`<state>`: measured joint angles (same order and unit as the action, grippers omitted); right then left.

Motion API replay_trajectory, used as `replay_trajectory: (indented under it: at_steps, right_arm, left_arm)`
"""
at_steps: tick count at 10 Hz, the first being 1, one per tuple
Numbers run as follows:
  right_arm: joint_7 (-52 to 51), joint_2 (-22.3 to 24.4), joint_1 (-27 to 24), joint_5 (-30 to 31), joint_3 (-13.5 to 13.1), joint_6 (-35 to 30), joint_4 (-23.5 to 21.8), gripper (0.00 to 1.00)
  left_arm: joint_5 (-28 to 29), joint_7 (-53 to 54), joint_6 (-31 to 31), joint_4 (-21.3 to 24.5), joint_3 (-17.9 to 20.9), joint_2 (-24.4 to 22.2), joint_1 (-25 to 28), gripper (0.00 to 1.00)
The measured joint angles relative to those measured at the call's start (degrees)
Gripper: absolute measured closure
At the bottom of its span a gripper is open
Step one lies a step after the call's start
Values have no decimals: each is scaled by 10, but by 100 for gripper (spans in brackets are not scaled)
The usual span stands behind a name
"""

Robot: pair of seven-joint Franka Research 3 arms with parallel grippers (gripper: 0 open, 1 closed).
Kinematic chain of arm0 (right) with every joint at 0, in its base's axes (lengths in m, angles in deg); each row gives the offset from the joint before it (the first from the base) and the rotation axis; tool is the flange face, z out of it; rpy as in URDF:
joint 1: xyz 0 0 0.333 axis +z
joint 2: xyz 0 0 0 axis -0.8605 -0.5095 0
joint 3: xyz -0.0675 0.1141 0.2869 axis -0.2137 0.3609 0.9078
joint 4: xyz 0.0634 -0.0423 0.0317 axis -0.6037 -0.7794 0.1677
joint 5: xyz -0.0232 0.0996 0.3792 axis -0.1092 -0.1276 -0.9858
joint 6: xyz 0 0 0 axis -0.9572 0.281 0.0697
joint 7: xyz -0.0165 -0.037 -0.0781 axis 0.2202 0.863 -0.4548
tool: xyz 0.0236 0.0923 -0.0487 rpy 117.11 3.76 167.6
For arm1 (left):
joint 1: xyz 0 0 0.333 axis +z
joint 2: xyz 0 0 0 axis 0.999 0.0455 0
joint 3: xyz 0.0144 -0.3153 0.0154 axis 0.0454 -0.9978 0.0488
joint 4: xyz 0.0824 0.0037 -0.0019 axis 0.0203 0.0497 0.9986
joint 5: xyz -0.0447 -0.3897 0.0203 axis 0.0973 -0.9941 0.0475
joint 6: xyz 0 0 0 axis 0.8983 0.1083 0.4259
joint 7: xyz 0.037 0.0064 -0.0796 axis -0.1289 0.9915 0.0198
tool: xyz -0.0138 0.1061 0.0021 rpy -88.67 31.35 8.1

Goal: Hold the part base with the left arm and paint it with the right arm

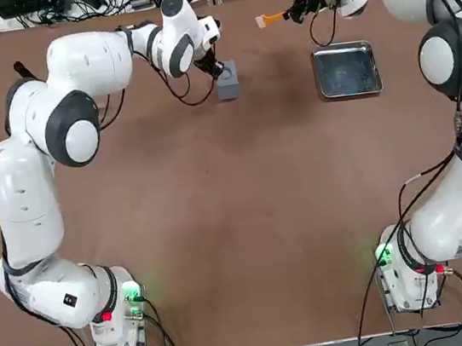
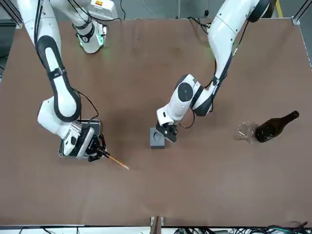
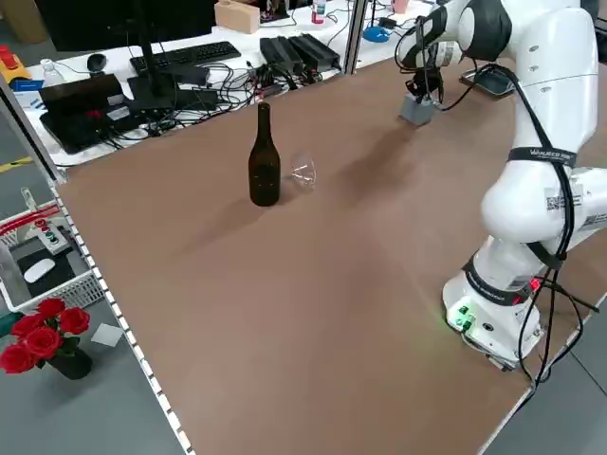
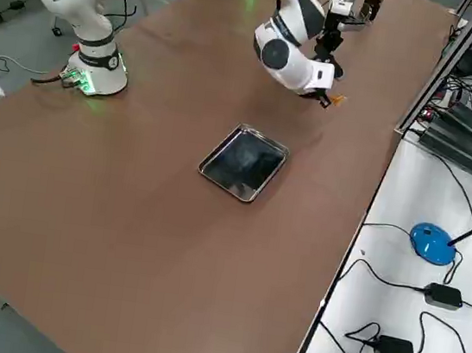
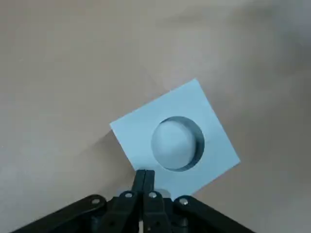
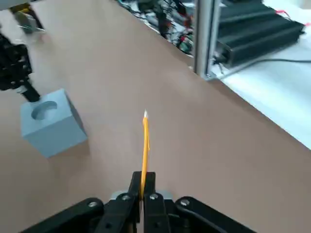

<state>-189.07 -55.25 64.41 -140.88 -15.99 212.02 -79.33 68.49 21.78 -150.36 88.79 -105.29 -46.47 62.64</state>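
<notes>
The left wrist view shows what the top view does not: the round recess (image 5: 174, 144) in the upper face of the small grey cube-like block, the part base (image 5: 135, 127). The left gripper (image 5: 145, 172) is clenched, its two fingers together with nothing between them, over one edge of that face. The right wrist view adds the block's tall side and the left gripper's tip at the top edge; the block stands on the brown table (image 6: 194, 160).

The right gripper (image 6: 142, 174), well apart from the block, is closed on a thin yellow-orange brush with a pale tip (image 6: 146, 138), which points away from its fingers.

The front view shows a dark brown glass bottle (image 2: 276, 127) lengthwise beside a clear glass (image 2: 247, 131); the left arm mostly hides the bottle from overhead. The right side view gives the flat rectangular metal tray (image 4: 244, 162) whole, while in the front view the right arm partly covers it
</notes>
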Motion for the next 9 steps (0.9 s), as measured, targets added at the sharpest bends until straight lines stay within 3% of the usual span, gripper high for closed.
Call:
replay_trajectory:
  at_steps: [4, 9]
  right_arm:
    - [-234, -61, -10, -139, -27, -139, 1, 96]
    - [-349, -99, -4, -198, -30, -183, 4, 96]
  left_arm:
    - [0, 0, 0, 0, 0, 0, 0, 99]
    - [0, 0, 0, 0, 0, 0, 0, 99]
